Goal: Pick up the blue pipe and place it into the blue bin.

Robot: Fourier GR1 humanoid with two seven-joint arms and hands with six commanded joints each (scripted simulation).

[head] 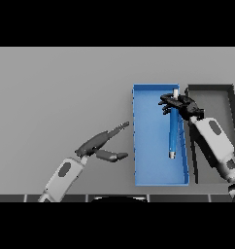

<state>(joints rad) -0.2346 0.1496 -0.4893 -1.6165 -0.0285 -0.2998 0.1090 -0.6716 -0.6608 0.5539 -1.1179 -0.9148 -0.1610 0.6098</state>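
Main risk: blue pipe [173,133] hangs long below the right hand [180,104], gripped near its white-tipped top end only. With a hold that far off-centre it can swing or pivot on release, and the lower tip looks close to the blue bin's [148,146] right wall. If it's let go tilted, I'd expect it to bounce or end up leaning on that wall rather than lying flat. The dark bin [214,97] sits just beyond the hand's far side, so any drift that way drops the pipe in the wrong box.

Fingers [166,103] of the right hand are curled around the pipe's upper end, clamped on it. The pipe runs from the fingers down toward the robot, over the blue bin's right half; can't tell if the lower tip touches the floor yet.

Left hand [97,145] idles on the bench [56,97] just left of the bin, fingers straight and spread from thumb, holding nothing.
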